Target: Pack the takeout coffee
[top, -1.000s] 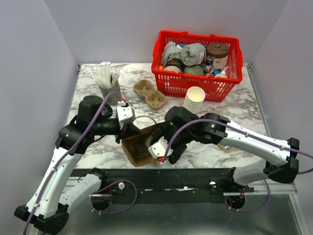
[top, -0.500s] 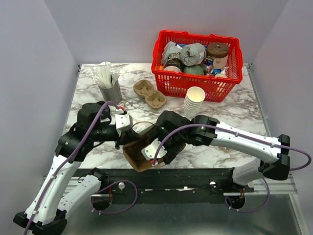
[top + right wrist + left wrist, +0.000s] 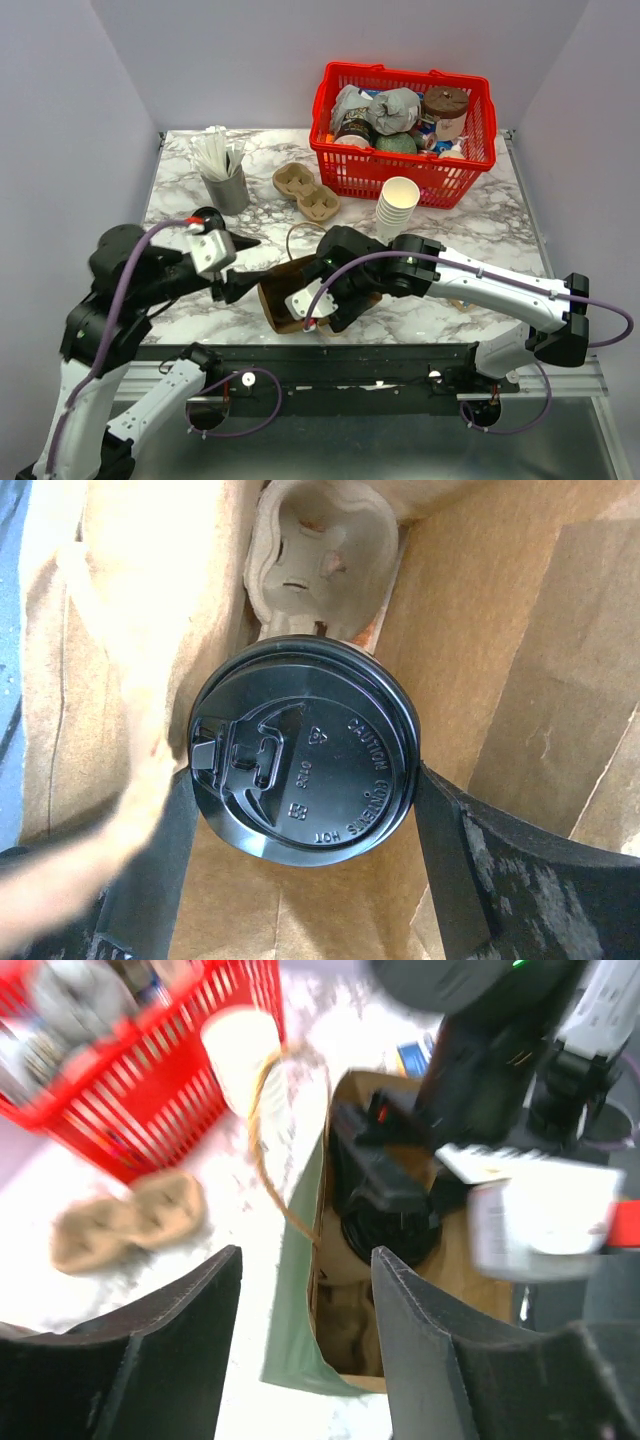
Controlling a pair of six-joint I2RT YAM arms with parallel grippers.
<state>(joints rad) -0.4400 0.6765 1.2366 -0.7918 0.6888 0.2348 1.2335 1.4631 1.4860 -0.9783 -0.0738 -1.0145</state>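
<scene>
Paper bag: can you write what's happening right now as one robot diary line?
right gripper: shut on coffee cup, inside paper bag | left gripper: open, empty, beside bag | lid: on

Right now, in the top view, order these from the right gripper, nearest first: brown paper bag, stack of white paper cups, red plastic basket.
1. Brown paper bag: the right gripper is inside it, holding the black-lidded cup.
2. Stack of white paper cups: mid-table, farther back and right.
3. Red plastic basket: behind the cups, back right.
</scene>
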